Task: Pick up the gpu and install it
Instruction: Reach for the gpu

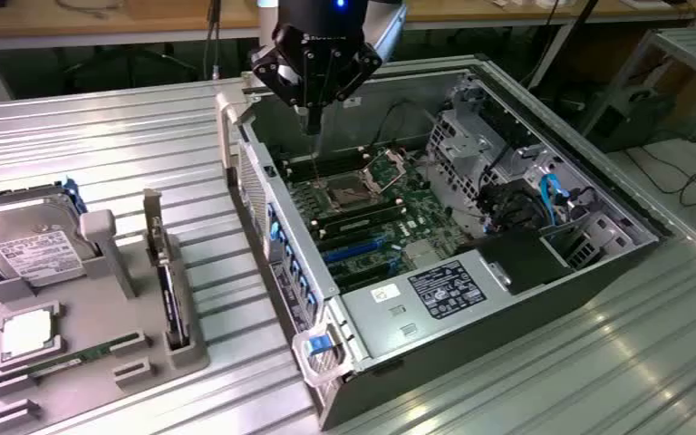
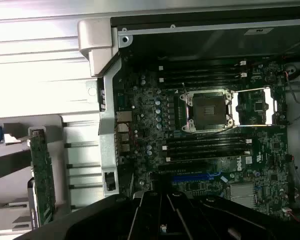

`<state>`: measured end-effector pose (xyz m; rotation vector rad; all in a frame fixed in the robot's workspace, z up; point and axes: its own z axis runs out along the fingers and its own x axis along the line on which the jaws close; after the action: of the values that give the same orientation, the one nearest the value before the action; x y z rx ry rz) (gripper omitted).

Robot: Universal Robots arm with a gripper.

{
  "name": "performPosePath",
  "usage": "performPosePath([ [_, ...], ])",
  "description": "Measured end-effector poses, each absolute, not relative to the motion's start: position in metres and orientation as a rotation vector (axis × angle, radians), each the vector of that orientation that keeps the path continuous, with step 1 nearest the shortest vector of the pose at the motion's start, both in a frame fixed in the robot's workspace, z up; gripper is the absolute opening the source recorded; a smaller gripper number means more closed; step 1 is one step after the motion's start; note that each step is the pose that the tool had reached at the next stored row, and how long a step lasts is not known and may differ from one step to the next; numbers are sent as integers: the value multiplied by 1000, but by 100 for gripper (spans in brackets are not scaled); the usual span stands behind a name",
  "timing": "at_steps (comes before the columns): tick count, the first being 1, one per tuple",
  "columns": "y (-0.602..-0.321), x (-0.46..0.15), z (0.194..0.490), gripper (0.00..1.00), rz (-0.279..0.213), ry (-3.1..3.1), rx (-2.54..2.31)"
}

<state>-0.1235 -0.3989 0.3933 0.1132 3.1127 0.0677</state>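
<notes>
While the gripper [image 1: 312,125] hangs over the open computer case [image 1: 257,172], above the motherboard [image 1: 366,213], I read its fingers as pressed together with nothing between them. The gpu [image 1: 169,299] is not in hand. It stands on edge in a slot of the grey holder tray [image 1: 137,367] on the exterior view's left, well apart from the gripper, with its silver bracket [image 1: 152,217] upright at one end. A hard drive [image 1: 33,249] sits in the same tray, beside the card. In the wrist view the card appears as a narrow green strip outside the case wall. I judge the task to be at its opening step, the approach to the pick-up; no part of the installation shows as done, and the blue slot [image 2: 195,177] on the board is unoccupied. In my judgement the pick-up calls for the fingers to part, for the tool to stand above the tray, and for the jaws to line up across the card's thin upper edge, clear of the bracket and the tray walls, since a skewed grip on so thin a board could tilt it in its slot
</notes>
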Motion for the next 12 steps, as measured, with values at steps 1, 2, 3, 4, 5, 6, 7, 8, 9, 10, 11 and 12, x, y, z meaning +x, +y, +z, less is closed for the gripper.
performPosePath([
  [1,-399,-125,393,11,68,3113,113],
  [2,-399,-127,393,11,68,3113,113],
  [3,-399,-129,393,11,68,3113,113],
  [4,-399,-130,393,11,68,3113,113],
  [5,-399,-131,393,11,68,3113,113],
  [6,-399,-132,393,11,68,3113,113],
  [7,-399,-133,393,11,68,3113,113],
  [8,-399,-133,393,11,68,3113,113],
  [9,-399,-134,393,11,68,3113,113],
  [10,-399,-135,393,11,68,3113,113],
  [11,-399,-136,393,11,68,3113,113],
  [12,-399,-136,393,11,68,3113,113],
])
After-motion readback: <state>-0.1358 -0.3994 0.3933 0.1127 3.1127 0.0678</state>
